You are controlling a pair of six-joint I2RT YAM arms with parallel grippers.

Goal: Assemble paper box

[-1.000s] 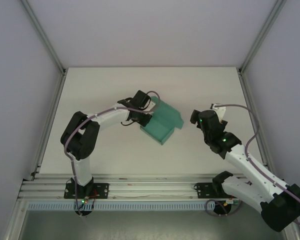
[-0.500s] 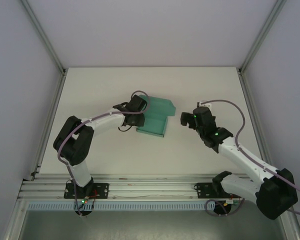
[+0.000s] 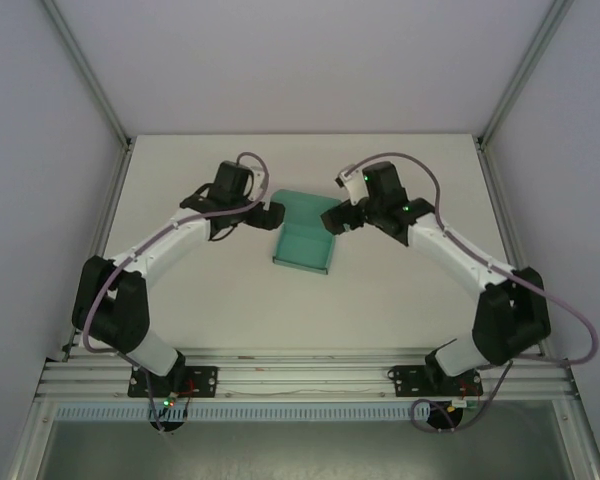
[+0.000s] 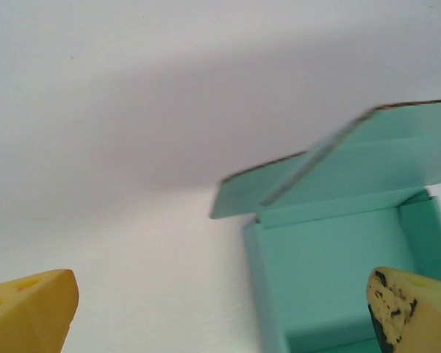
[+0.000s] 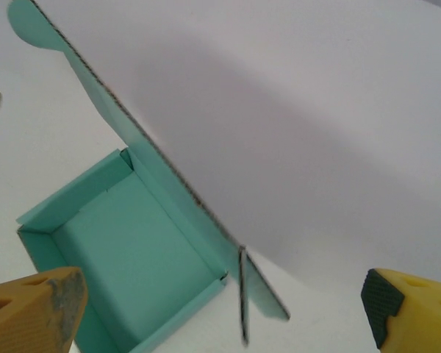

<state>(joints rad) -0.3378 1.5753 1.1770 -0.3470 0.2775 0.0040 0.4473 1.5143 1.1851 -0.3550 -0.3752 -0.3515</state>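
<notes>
On the pale table (image 3: pixel 400 290), entries run left to right.

1. Left gripper (image 3: pixel 268 214) — poised just beside the left rear corner of the box. The jaws are spread wide with nothing between them. In its wrist view the yellow fingertips (image 4: pixel 31 309) sit apart from the card.

2. Paper box (image 3: pixel 304 246) — teal-green card, resting mid-table between the two grippers.
   - Tray: formed, with four low walls standing and nothing inside.
   - Lid panel (image 3: pixel 306 205): hinged along the far wall, raised and not closed.
   - Side tab (image 5: pixel 268 298): hangs loose at the lid's end.

3. Right gripper (image 3: pixel 338 218) — close to the lid's right edge, jaws wide and clamping nothing. Whether a finger brushes the card cannot be told from above.

Step in hand, as a judgement: the base looks finished and the closing of the lid is left to do.

The next move likely calls for:
- one gripper to steady the tray, since such light card would probably slide or tip under a push;
- the other gripper to press the lid forward and down;
- the side tabs to be guided inside the walls, not caught on top of them.

Markings: no brand, label or writing is readable on the card or the arms. The only marks are a dark speckled cut edge on the lid and dark scuffs on a yellow fingertip of each gripper.
</notes>
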